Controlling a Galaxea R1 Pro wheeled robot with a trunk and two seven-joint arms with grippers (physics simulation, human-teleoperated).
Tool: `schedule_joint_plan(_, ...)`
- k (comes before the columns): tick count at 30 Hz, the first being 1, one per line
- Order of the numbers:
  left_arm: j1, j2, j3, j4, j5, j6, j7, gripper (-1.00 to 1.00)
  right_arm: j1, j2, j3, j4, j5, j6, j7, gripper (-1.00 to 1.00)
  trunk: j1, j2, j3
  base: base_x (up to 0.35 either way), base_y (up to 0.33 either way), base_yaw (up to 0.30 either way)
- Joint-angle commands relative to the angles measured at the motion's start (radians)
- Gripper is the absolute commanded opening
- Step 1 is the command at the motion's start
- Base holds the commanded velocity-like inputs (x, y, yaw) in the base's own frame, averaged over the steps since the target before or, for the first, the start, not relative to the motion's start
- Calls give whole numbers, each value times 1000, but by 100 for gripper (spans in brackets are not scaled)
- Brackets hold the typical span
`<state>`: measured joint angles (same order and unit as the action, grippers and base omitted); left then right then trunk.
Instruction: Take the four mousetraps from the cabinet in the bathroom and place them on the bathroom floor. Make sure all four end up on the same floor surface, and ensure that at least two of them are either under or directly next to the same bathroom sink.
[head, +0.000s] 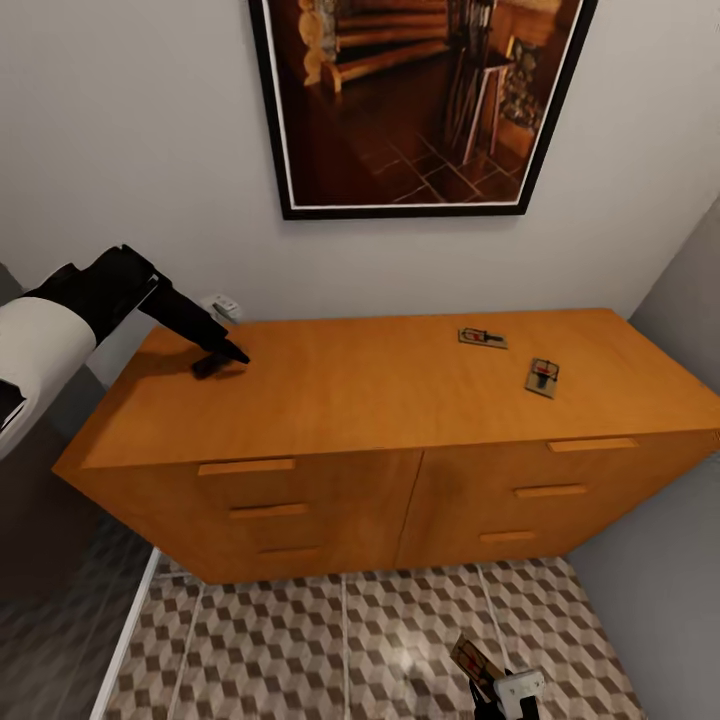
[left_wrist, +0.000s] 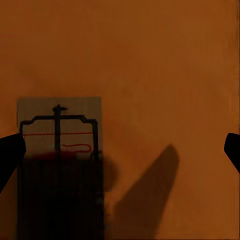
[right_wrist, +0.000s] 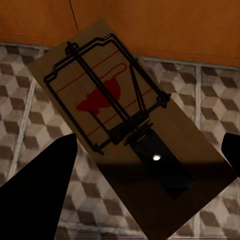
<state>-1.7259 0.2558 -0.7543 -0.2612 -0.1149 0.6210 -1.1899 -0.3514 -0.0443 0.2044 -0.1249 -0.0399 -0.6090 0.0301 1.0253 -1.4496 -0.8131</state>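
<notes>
1. Bathroom floor (head: 300, 640) of square tiles in a brown, beige and grey cube pattern runs along the foot of the wide orange-brown wooden cabinet (head: 330, 470), which stands against a pale grey wall.
2. Two small tan wooden mousetraps with black wire lie on the cabinet's top toward its right end: one (head: 482, 338) nearer the wall, the other (head: 542, 377) nearer the front edge, close together but apart.
3. A third mousetrap (left_wrist: 59, 150), flat on the top near the left end, lies partly in shadow in the left wrist view.
4. The left jaws (head: 225, 355) are down at that trap (head: 210, 364), spread wide; one black fingertip (left_wrist: 10, 152) sits at the board's edge, the other (left_wrist: 232, 150) well clear over bare wood. I cannot tell whether the near fingertip touches it.
5. A fourth mousetrap (right_wrist: 125, 125), tan board with a red spot under its wire spring, is held tilted above the tiles in front of the cabinet (right_wrist: 150, 25).
6. The right jaws (head: 497, 690) grip this trap (head: 470, 660) at its lower end, low at the picture's edge in the head view.
7. A dark-framed picture (head: 420, 100) hangs on the wall above the cabinet, and the small white piece by the left arm is part of its gripper.
</notes>
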Motion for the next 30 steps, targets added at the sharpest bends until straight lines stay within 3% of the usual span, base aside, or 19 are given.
schedule_joint_plan(1,0,0,6,-3,-10,9,-7,100,-1,0,3,1,-5,-3,4,-100,0,0,-1,-199,-3,0)
schedule_joint_plan(10,0,2,7,-3,-9,9,-7,100,0,0,3,1,-5,-3,4,-100,0,0,-1,-265,-1,0)
schedule_joint_plan(30,0,4,7,-3,-11,9,-7,100,-1,0,3,1,-5,-2,4,-100,0,0,-1,-31,54,0)
